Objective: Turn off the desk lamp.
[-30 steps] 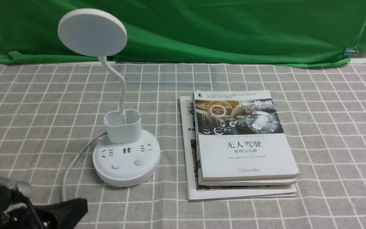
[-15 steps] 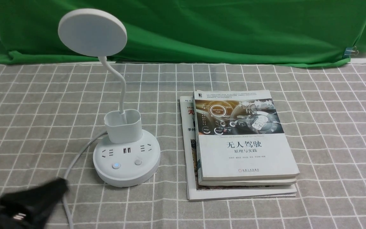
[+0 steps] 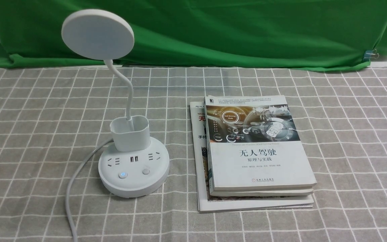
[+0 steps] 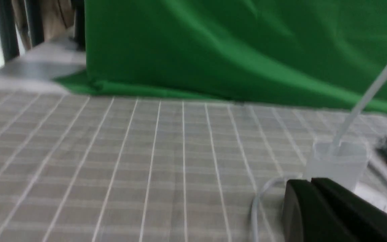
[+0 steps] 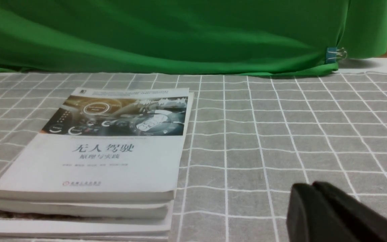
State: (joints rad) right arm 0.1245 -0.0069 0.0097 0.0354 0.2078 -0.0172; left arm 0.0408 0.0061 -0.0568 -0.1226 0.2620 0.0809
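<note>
The white desk lamp (image 3: 128,134) stands on the checked cloth left of centre, its flat disc head (image 3: 97,34) on a bendy neck above a small cup (image 3: 129,132). Its round base (image 3: 133,171) has sockets and two buttons; the left button (image 3: 123,174) glows blue, the right button (image 3: 145,171) is plain. No gripper shows in the front view. In the left wrist view my left gripper (image 4: 311,183) is shut and empty, with the lamp's cup (image 4: 339,161) just beyond it. In the right wrist view my right gripper (image 5: 312,186) is shut and empty over bare cloth.
A stack of books (image 3: 257,151) lies right of the lamp; it also shows in the right wrist view (image 5: 96,154). The lamp's white cable (image 3: 71,188) curves off the near edge. A green backdrop (image 3: 213,30) hangs along the back.
My left gripper, at the lower left of the front view before, has drawn back out of that view. The lamp and books have not moved.
</note>
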